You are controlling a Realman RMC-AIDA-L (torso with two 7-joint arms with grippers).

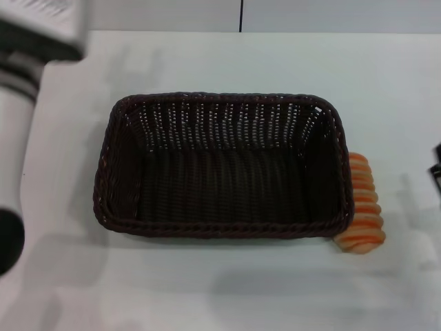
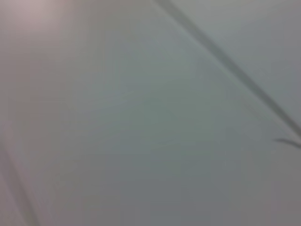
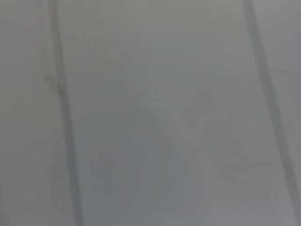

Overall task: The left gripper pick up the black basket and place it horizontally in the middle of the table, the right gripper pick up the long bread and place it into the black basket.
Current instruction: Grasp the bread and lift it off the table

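Note:
The black basket (image 1: 222, 165) stands on the white table (image 1: 227, 289) near its middle in the head view, long side across, open side up and empty. The long bread (image 1: 362, 207), striped orange and cream, lies on the table against the basket's right end, partly hidden by the basket's wall. My left arm (image 1: 17, 117) rises along the left edge of the view, apart from the basket; its gripper is out of view. A small black piece of my right gripper (image 1: 436, 169) shows at the right edge, to the right of the bread. Both wrist views show only a pale surface crossed by dark lines.
The table's far edge (image 1: 275, 32) runs along the top of the head view, with a wall and a dark vertical seam (image 1: 241, 15) behind it. Bare tabletop lies in front of the basket and to its right beyond the bread.

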